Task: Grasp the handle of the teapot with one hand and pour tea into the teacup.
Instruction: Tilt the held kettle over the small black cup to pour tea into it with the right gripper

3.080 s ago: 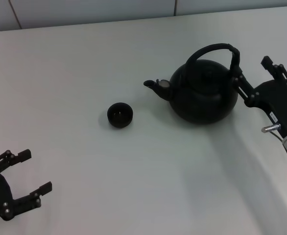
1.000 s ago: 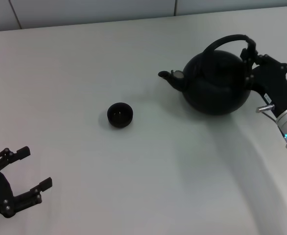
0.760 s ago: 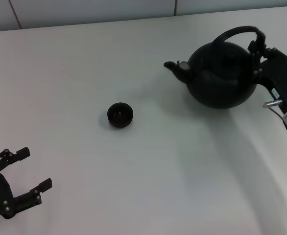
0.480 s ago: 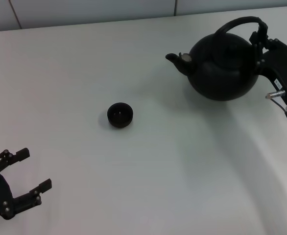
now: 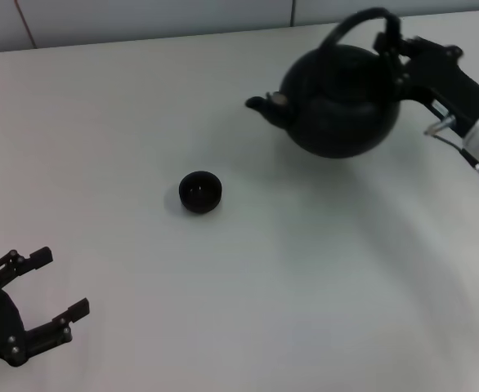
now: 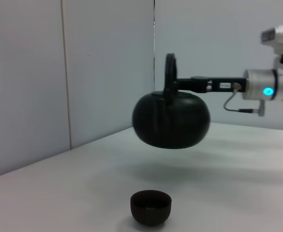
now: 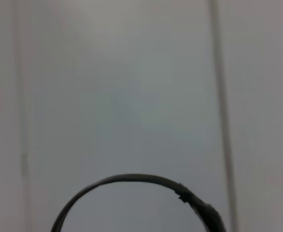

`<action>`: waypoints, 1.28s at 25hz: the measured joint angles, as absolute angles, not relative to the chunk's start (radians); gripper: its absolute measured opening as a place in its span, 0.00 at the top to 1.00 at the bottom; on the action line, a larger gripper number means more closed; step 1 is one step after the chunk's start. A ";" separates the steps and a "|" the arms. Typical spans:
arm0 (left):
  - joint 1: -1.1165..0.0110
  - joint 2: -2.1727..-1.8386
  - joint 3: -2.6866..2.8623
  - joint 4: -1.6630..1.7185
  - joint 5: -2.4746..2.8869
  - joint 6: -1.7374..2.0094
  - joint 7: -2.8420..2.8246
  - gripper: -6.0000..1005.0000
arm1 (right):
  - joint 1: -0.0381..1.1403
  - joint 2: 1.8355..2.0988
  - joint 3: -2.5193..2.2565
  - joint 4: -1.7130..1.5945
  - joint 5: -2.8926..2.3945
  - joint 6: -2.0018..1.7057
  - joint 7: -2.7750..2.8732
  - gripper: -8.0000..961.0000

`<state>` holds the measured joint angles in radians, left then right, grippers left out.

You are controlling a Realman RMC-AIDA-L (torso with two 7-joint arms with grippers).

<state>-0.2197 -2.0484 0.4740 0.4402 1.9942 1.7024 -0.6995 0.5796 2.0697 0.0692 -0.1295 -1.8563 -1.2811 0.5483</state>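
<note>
The black teapot (image 5: 337, 102) hangs in the air at the far right of the table, its spout (image 5: 260, 106) pointing left toward the teacup. My right gripper (image 5: 392, 41) is shut on the right end of the arched black handle (image 5: 358, 18). The left wrist view shows the teapot (image 6: 171, 120) lifted well above the table, with the handle (image 6: 170, 77) edge-on and the right arm (image 6: 257, 87) behind it. The right wrist view shows only the handle's arc (image 7: 136, 181). The tiny black teacup (image 5: 200, 192) sits on the table left of the teapot; it also shows in the left wrist view (image 6: 151, 207). My left gripper (image 5: 39, 290) is open and empty at the near left corner. No tea is visible.
The white table (image 5: 248, 294) meets a pale panelled wall (image 5: 141, 16) along its far edge. The teapot's shadow (image 5: 370, 212) falls on the table below and right of it.
My right gripper has lifted the teapot off the table, first up and to the right, then leftward toward the teacup in the last half second. The left arm and teacup have not moved.
</note>
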 joint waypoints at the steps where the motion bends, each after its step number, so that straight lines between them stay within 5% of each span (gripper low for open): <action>1: -0.220 -2.048 0.474 0.440 1.994 1.702 -0.700 0.15 | 0.593 2.070 0.038 -0.152 -1.856 -1.278 0.572 0.90; 14: -0.225 -2.051 0.474 0.440 1.994 1.707 -0.699 0.15 | 0.746 2.071 -0.311 -0.280 -1.854 -1.153 0.727 0.90; 32: -0.230 -2.052 0.471 0.441 1.993 1.703 -0.699 0.15 | 0.743 2.076 -0.404 -0.362 -1.849 -1.155 0.646 0.91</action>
<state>-0.2301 -2.0517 0.4706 0.4407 1.9925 1.7026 -0.6989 0.7431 2.0763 -0.4042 -0.3621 -1.8490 -1.1553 0.6459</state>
